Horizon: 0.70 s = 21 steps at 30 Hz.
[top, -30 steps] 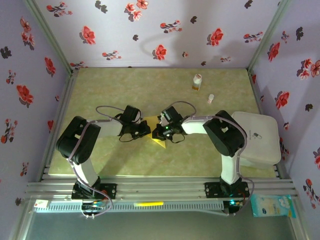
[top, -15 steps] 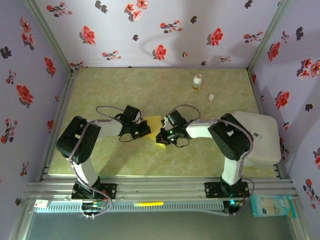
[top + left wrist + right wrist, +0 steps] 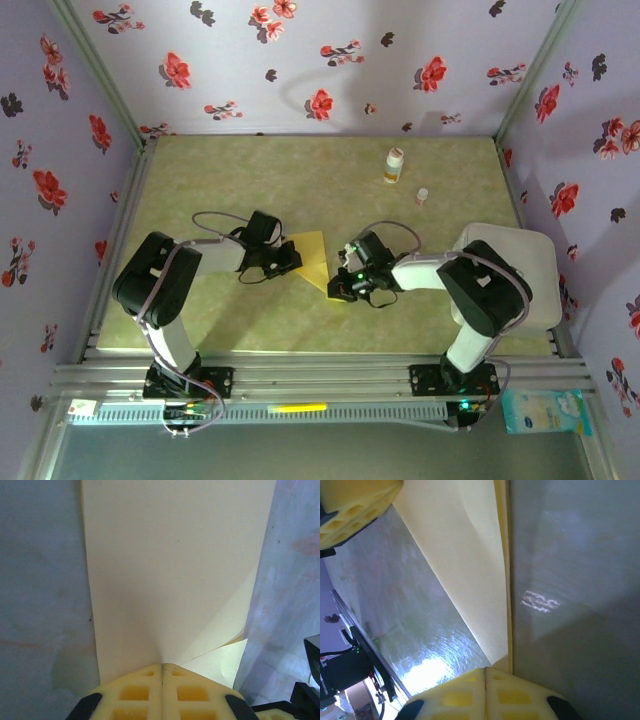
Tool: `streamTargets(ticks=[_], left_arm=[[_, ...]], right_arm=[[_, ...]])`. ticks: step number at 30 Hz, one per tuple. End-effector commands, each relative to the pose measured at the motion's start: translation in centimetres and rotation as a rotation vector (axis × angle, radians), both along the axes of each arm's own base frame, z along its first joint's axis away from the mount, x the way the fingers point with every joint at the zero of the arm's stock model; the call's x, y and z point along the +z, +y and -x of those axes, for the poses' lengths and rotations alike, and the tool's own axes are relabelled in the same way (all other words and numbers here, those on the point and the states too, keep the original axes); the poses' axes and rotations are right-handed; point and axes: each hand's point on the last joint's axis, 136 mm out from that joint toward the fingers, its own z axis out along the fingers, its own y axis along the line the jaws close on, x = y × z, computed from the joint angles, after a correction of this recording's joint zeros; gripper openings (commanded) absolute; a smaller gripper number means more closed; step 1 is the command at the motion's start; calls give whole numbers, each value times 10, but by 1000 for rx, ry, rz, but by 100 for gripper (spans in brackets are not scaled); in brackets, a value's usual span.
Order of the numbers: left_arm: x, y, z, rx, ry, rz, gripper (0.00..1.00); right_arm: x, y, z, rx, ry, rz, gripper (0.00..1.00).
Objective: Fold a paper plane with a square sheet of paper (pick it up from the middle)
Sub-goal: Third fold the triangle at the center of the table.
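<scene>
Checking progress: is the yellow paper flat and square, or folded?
Folded: from above the yellow paper is a narrow pointed shape, and the left wrist view shows overlapping layers where the left gripper pinches it.

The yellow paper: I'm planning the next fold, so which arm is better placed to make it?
Probably right. The left gripper is pinched on the paper, anchoring it; the right gripper sits shut at its near tip, seemingly free to move.

I see the thin mustard-yellow paper sheet (image 3: 313, 255) near the middle of the pale green table (image 3: 250, 180), my left gripper (image 3: 295, 259) at its left edge, my right gripper (image 3: 338, 291) at its near corner. The small white-and-orange plastic bottle (image 3: 394, 165) stands toward the far-right corner.
</scene>
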Motion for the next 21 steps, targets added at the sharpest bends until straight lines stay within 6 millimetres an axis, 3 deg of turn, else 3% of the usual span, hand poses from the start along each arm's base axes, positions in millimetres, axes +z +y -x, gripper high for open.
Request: streamTargets(ticks=[1,9,14,21], left_arm=[[-36,24,17,16,91,-131,0],[-34,23,17,13,89,-126,0],[-29,20,16,10,85,-109,0],[18,-1,-7,-22,-19,-38,2]], right_arm=[[23,10,-9,-14,-13,-71,7],[18,22,-31,-37,-19,-68,7],[-8,11,-31,-69,20,23,6],[-34,-10,-15,-70,62,126,0]])
